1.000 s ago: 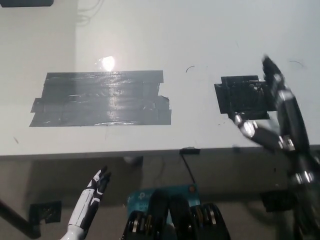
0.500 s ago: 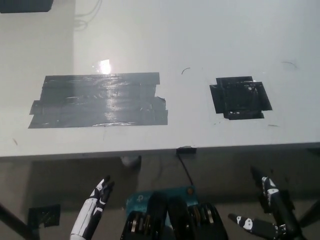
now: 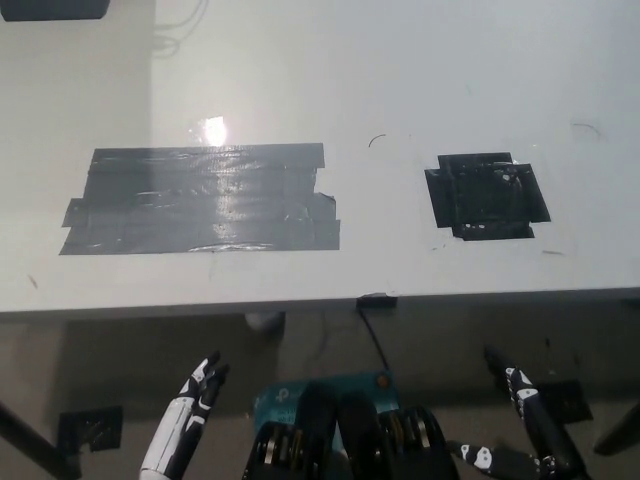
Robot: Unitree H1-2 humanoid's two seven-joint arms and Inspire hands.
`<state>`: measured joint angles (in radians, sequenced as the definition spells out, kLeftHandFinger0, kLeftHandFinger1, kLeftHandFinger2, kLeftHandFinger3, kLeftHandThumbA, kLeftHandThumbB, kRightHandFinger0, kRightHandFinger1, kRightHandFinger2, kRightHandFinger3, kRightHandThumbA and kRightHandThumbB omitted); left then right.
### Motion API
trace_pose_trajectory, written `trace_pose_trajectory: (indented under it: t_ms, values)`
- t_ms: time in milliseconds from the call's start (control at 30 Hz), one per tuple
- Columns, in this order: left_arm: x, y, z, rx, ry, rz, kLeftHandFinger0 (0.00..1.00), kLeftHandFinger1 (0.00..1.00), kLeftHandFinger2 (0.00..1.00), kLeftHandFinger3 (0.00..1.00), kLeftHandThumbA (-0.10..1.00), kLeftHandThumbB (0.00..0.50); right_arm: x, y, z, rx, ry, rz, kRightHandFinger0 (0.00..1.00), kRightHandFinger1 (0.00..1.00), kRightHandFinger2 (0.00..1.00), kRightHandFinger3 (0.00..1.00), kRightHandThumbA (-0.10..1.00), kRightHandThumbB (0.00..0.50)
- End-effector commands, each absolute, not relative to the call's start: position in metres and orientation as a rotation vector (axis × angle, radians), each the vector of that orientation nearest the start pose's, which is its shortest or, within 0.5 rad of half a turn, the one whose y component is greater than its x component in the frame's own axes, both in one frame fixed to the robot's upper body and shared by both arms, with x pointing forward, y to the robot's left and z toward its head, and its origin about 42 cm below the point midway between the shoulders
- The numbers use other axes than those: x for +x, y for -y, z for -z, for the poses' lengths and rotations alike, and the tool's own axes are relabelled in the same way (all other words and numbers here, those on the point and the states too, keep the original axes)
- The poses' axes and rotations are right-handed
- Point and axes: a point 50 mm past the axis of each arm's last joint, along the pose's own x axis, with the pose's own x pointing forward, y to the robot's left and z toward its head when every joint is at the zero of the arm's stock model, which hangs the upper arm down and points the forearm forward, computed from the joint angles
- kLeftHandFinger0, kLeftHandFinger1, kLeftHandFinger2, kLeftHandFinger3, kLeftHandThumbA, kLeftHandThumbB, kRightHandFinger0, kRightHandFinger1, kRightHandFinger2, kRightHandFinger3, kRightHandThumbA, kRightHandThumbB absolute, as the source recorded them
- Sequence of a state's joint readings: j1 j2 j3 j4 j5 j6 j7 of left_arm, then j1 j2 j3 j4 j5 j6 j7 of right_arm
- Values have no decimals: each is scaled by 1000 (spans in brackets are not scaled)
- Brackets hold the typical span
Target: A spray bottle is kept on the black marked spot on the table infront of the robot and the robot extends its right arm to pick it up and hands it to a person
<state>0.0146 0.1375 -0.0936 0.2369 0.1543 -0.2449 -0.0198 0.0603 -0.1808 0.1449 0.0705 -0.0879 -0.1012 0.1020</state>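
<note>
Down at the lower right, below the near edge of the table (image 3: 300, 60), the robot's black right hand (image 3: 525, 435) hangs with its fingers (image 3: 520, 388) spread apart and nothing between them. One finger points up toward the table edge, another sticks out sideways toward the middle. It is off the tabletop altogether, in front of and beneath it.

At the lower left the white left hand (image 3: 185, 425) rests, also under the table edge, its dark-tipped fingers held straight and close together, pointing up and a little to the right. It holds nothing that I can see.

On the white tabletop, the black marked spot (image 3: 487, 195) sits on the right side, a rough square of shiny black tape with uneven edges. Its surface is bare; no spray bottle stands on it, and I see no bottle anywhere in view. Well apart from it, on the left side of the table, lies a wide patch of grey tape (image 3: 200, 198), several strips laid side by side, with a bright glare from a lamp just above its top edge. A small black tab (image 3: 376, 299) marks the near edge of the table about the middle, and a thin dark cable (image 3: 375, 335) runs down from it.
</note>
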Motion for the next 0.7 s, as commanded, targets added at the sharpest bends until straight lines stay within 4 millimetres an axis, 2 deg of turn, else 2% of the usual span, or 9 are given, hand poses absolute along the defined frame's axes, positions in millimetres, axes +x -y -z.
trace_pose_trajectory:
  t_ms: [0,100,167,367,500,667]
  values:
    - [271,-241,-53,289,53,141,1000,989,942,1000,1000,492,264,224,-74,-247,21,-282,1000,1000,1000,1000,930,408]
    - [270,-242,-53,292,53,132,1000,992,944,1000,1000,491,264,223,-75,-248,19,-282,1000,1000,1000,1000,932,417]
    - [270,-242,-53,299,50,133,1000,1000,957,1000,1000,497,264,223,-77,-251,21,-284,1000,1000,1000,1000,918,389]
    - [269,-246,-53,306,54,124,1000,1000,949,1000,1000,500,265,220,-75,-250,23,-294,1000,1000,1000,1000,912,387]
    - [264,-250,-52,309,46,106,1000,1000,961,1000,1000,495,263,219,-76,-252,23,-299,1000,1000,1000,1000,909,359]
    - [263,-249,-53,301,33,101,1000,1000,975,1000,1000,500,263,224,-78,-258,25,-287,1000,1000,1000,1000,913,369]
